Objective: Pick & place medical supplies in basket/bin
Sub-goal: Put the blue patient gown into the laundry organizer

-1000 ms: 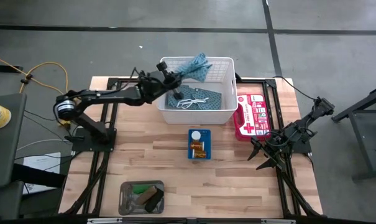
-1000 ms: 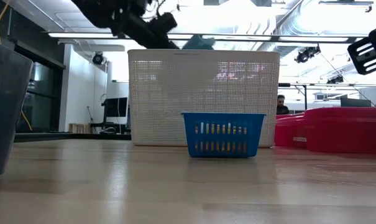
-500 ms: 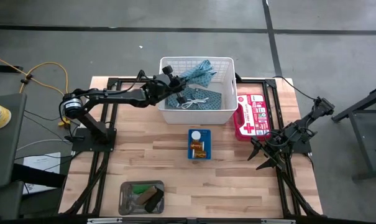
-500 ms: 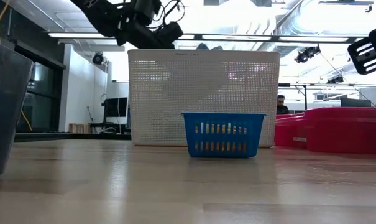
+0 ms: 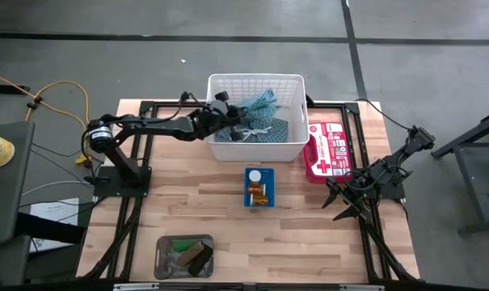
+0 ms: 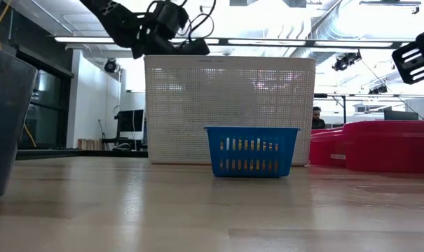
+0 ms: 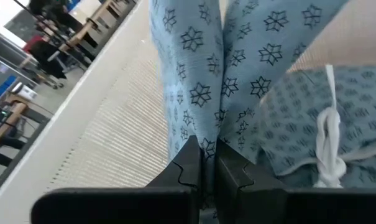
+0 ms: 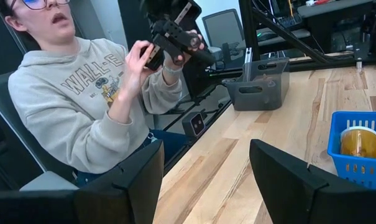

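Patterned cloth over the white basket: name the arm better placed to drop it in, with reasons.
Left. The left pincer is shut on the patterned cloth inside the white basket, above another folded cloth. The right pincer sits open at the table's right edge, beyond the red first-aid kit.

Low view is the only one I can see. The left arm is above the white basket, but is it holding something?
Observer: Yes. In the left wrist view the left gripper is shut on a teal patterned cloth.
Operator: Is the cloth already inside the basket?
Observer: From above, the cloth hangs within the white basket, over a second cloth lying on the basket floor.
Operator: And the right arm? I see only a dark piece at my right edge.
Observer: The right gripper waits over the table's right edge, open and holding nothing, beside the red first-aid kit.
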You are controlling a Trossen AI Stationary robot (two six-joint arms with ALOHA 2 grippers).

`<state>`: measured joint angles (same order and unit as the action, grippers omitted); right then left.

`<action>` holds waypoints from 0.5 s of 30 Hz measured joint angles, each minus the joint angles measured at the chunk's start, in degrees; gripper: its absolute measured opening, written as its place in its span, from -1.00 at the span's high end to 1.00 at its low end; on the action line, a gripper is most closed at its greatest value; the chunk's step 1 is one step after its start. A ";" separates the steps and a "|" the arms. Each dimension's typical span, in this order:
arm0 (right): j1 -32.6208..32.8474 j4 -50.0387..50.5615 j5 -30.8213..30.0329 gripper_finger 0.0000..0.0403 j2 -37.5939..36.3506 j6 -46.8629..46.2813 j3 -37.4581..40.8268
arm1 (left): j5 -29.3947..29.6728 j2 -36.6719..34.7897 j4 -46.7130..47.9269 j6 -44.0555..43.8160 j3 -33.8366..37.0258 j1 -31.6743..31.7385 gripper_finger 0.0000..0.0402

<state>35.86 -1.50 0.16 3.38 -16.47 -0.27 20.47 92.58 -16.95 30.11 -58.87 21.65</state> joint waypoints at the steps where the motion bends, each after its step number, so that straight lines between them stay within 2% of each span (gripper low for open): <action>1: 0.02 0.02 0.00 -0.12 0.02 0.00 -0.02 | -0.07 0.26 0.03 -0.04 0.00 0.03 0.96; 10: 0.01 0.02 -0.01 -0.12 0.00 0.00 -0.02 | -0.55 1.00 -0.13 -1.24 0.00 0.06 0.94; 15: 0.01 0.02 0.00 -0.12 0.00 0.00 0.00 | -0.54 0.98 -0.25 -1.51 0.00 0.06 0.75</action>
<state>35.86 -1.48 0.16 3.38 -16.47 -0.27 19.93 93.56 -17.19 28.60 -58.87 21.71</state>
